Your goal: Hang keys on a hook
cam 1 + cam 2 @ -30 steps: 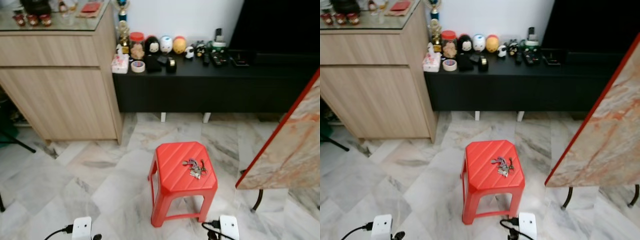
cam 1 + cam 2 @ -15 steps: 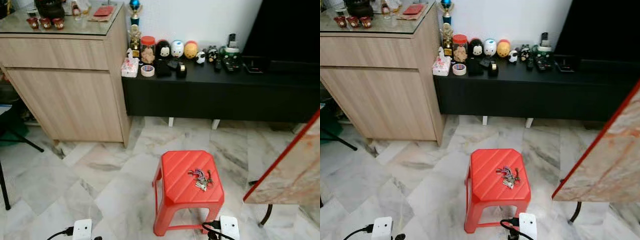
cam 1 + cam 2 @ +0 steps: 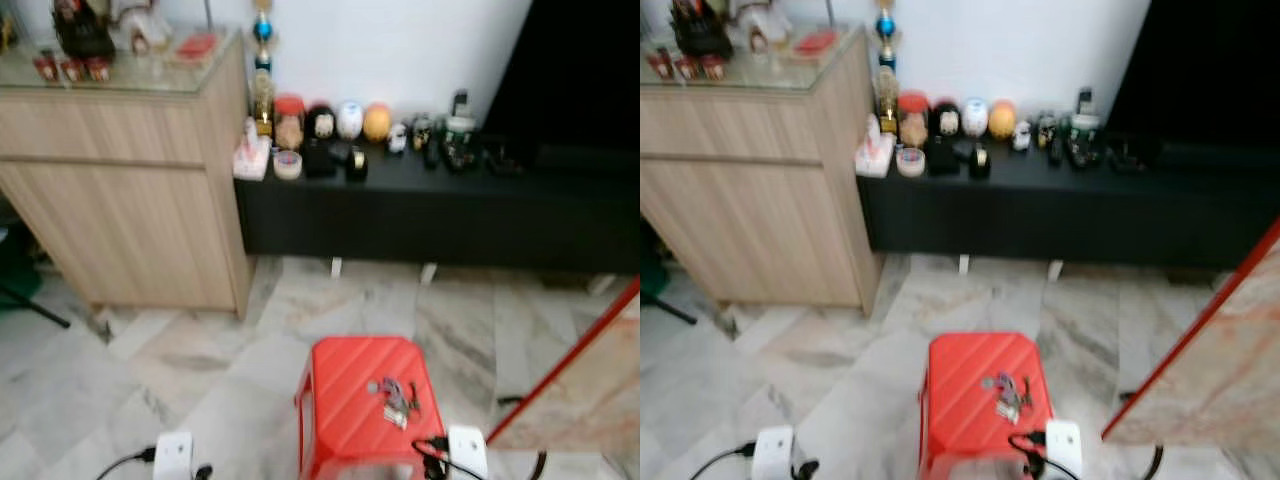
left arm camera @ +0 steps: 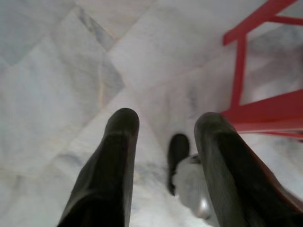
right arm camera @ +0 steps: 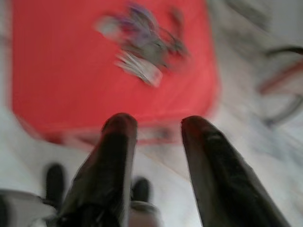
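Closer now than half a second ago, the camera has come forward on the red plastic stool [image 3: 365, 410], which sits lower in the head views and partly cut off at the bottom edge; that is the robot walking, not the stool shifting. The bunch of keys with a purple tag [image 3: 397, 396] lies on the stool's ribbed top, toward its right side, with nothing touching it. The right gripper [image 5: 156, 124] hangs just short of the stool's near edge, its two black fingers apart and empty, the keys ahead of it. The left gripper [image 4: 165, 123] points down at the white marble floor [image 4: 57, 71] beside the stool's leg, its fingers also apart, idle. Both eye views are blurred, so the robot is probably mid-stride. The step in hand looks like the approach for the pickup. To do it well, the robot should stop squarely before the stool and let the view settle, then bring the right gripper over the keys and close on the thick part of the bunch rather than one loose key.
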`<state>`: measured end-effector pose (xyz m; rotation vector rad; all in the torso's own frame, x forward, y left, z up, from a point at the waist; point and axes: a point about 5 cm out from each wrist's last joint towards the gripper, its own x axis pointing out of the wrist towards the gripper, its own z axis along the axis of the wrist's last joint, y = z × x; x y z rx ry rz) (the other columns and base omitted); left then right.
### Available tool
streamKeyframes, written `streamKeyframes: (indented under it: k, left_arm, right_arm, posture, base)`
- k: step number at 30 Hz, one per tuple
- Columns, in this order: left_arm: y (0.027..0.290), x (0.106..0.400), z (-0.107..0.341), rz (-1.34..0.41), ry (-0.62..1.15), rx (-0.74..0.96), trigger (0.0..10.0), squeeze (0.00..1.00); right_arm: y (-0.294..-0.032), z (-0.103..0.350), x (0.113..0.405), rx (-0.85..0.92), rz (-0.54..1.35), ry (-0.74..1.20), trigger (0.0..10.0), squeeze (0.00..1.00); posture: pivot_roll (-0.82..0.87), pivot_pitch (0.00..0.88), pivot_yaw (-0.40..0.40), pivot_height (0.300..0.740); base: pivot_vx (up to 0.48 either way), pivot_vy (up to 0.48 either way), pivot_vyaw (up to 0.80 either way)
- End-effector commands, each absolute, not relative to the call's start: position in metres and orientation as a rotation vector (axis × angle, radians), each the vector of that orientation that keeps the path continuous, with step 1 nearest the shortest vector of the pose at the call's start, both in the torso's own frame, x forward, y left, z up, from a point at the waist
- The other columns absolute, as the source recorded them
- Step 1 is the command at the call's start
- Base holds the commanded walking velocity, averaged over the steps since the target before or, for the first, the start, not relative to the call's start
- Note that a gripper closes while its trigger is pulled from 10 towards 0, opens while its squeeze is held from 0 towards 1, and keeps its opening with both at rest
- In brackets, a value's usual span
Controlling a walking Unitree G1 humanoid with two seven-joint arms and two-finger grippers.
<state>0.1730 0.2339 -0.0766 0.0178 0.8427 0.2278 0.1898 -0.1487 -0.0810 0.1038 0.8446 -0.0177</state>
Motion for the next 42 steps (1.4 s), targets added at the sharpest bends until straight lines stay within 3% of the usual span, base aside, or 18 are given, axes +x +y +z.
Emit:
streamKeyframes:
  k: [1, 11, 22, 33, 42]
  left_arm:
    - [0.227, 0.172, -0.079, 0.217, 0.855, 0.006, 10.0, 0.0]
    - [0.225, 0.173, -0.079, 0.215, 0.848, 0.0, 10.0, 0.0]
    - [0.225, 0.172, -0.079, 0.221, 0.846, -0.006, 10.0, 0.0]
    - [0.225, 0.173, -0.079, 0.216, 0.844, -0.012, 10.0, 0.0]
    - [0.224, 0.187, -0.07, 0.189, 0.75, -0.003, 10.0, 0.0]
  right_arm:
    - [-0.16, -0.081, 0.188, 0.093, -0.045, 0.832, 10.0, 0.0]
    - [-0.162, -0.076, 0.195, 0.093, -0.029, 0.786, 10.0, 0.0]
    - [-0.159, -0.077, 0.195, 0.093, -0.028, 0.79, 10.0, 0.0]
    - [-0.157, -0.077, 0.195, 0.109, -0.034, 0.793, 10.0, 0.0]
    - [-0.161, -0.065, 0.21, 0.109, -0.068, 0.677, 10.0, 0.0]
  posture:
    - [0.08, 0.035, -0.08, 0.74]
    - [0.07, 0.038, -0.084, 0.74]
    - [0.08, 0.043, -0.085, 0.74]
    - [0.08, 0.046, -0.083, 0.74]
    - [0.07, 0.048, -0.082, 0.74]
  base:
    - [0.0, 0.0, 0.0]
    - [0.0, 0.0, 0.0]
    - [0.0, 0.0, 0.75]
    - [0.0, 0.0, 0.0]
    - [0.0, 0.0, 0.0]
